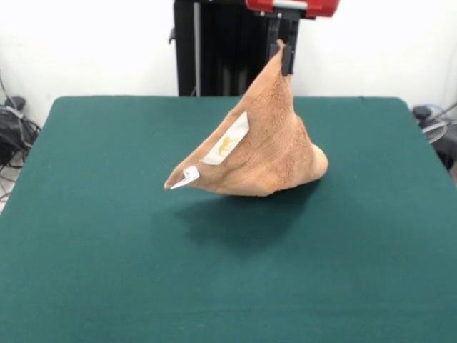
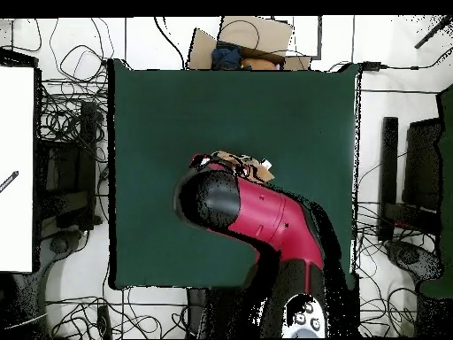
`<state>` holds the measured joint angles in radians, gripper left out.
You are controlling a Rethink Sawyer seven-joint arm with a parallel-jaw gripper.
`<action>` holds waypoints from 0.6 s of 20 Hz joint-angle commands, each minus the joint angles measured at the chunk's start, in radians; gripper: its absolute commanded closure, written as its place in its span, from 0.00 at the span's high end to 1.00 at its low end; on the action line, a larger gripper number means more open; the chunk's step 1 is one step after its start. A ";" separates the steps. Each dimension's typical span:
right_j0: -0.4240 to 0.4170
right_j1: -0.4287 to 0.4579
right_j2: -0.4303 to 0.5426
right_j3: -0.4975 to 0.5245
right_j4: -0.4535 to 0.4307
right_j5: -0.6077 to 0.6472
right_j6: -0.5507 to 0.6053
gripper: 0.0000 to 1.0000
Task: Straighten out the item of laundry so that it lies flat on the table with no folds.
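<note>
The orange-tan towel (image 1: 265, 146) hangs in a cone shape from one pinched corner, its lower part resting or nearly resting on the dark green table (image 1: 107, 236). White tags (image 1: 227, 141) show on its front side, and a small one sticks out at the lower left tip. My gripper (image 1: 283, 51) is shut on the towel's top corner, high above the table's middle. In the overhead view the red and black arm (image 2: 257, 217) covers almost all of the towel; only a small edge of the towel (image 2: 237, 162) peeks out beyond it.
The robot's black pedestal (image 1: 214, 50) stands behind the table's far edge. Cables and equipment (image 2: 62, 133) lie on the floor around the table. A cardboard box (image 2: 243, 42) sits beyond the table's far side in the overhead view.
</note>
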<state>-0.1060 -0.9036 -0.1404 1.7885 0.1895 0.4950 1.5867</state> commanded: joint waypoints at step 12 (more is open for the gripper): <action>-0.005 -0.114 0.009 0.124 -0.065 0.195 0.062 0.00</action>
<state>-0.1068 -0.9778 -0.1407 1.7962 0.1891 0.6129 1.5867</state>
